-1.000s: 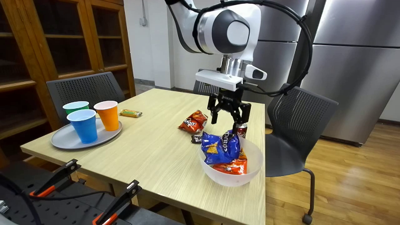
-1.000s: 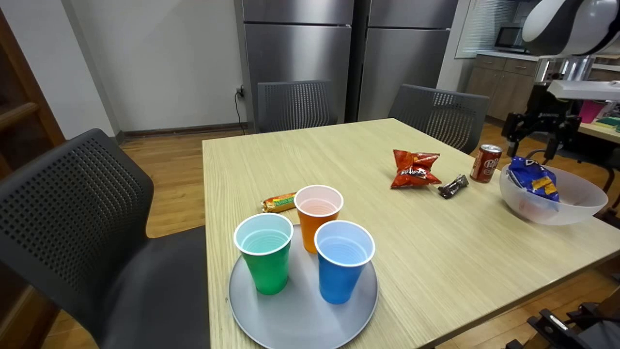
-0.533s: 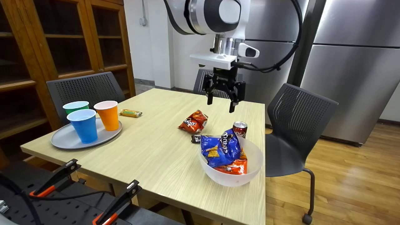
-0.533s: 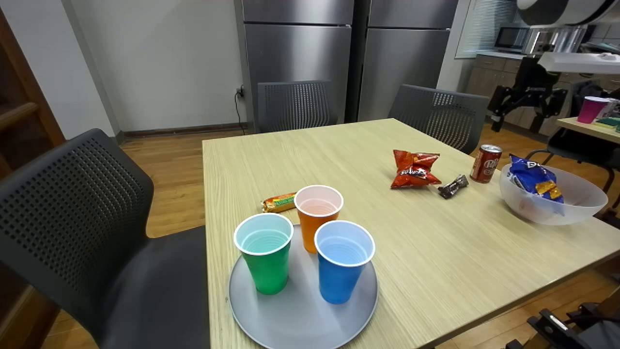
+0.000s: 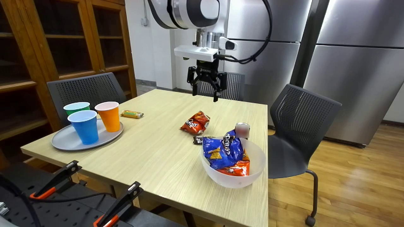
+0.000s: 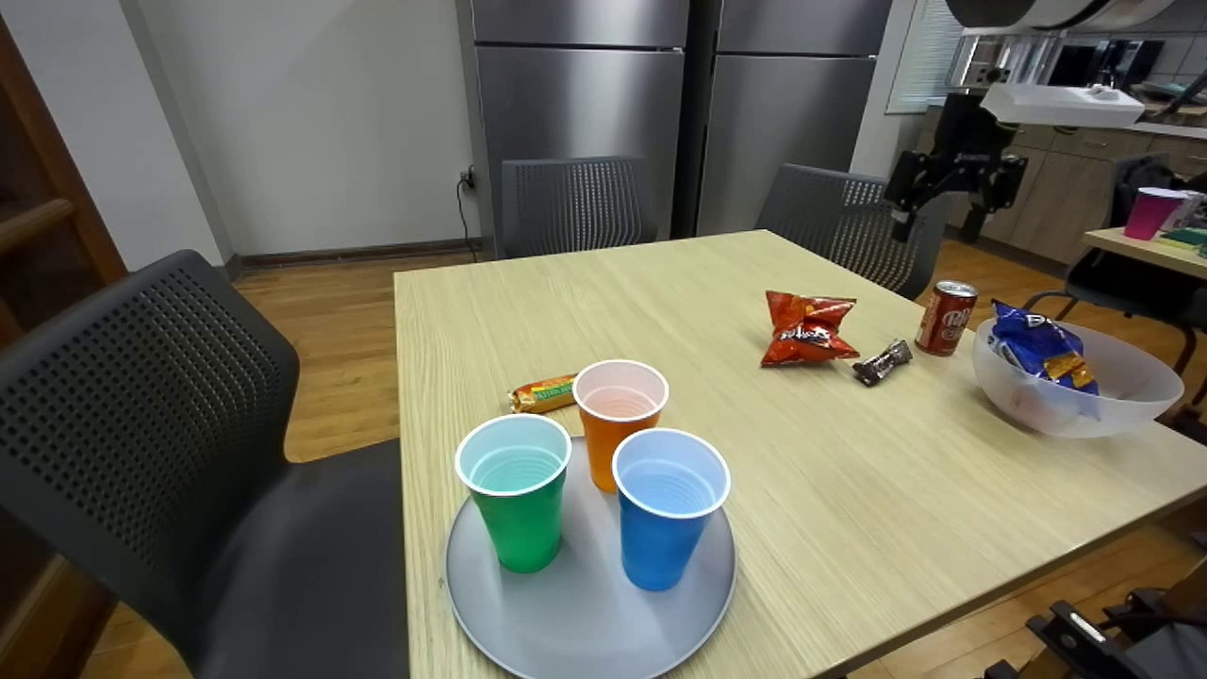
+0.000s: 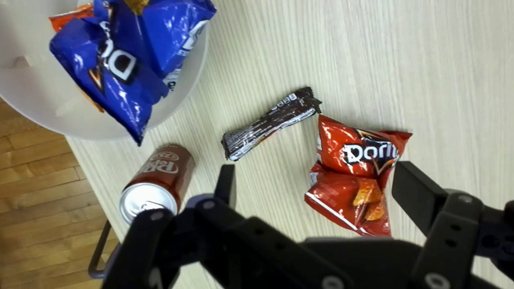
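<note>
I find jaws wide, above surface (image 5: pixel 157 151) | red chip bag (image 7: pixel 349 176) lower, apart | candy bar (image 7: pixel 269 126) just beside it | can (image 6: pixel 943 325) upright near bowl (image 6: pixel 1127 382)

There are three tapered plastic cups (image 6: pixel 521 528) (green, orange, blue), one round grey plate (image 6: pixel 594 632), one round frosted-plastic bowl (image 5: pixel 233 182), one dark-red metal can (image 7: pixel 161 176), two slim wrapped bars (image 7: pixel 271 125) (brown, golden), and at least three glossy bags (image 7: pixel 351 180) (red, blue, orange-red).

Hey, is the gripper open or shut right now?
Open. The gripper hangs above the table in both exterior views, holding nothing; in the wrist view its fingers stand wide apart.
</note>
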Motion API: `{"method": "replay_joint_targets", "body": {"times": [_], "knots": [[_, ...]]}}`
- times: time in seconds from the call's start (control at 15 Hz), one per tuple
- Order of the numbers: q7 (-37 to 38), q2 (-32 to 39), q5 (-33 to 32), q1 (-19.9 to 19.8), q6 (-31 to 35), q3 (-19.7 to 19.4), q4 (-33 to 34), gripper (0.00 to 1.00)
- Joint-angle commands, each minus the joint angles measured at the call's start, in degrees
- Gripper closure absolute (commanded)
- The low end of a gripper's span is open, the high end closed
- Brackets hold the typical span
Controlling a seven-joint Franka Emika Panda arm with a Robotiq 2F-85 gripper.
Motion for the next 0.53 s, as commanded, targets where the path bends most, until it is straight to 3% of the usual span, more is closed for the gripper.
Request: {"method": "replay_joint_targets", "body": {"times": [0.0, 0.47], "knots": [[2.64, 0.77, -0.67, 1.56, 0.35, 1.53, 1.43, 0.00], [10.61, 3.78, -1.12, 5.61, 3.98, 2.44, 1.73, 0.00]]}}
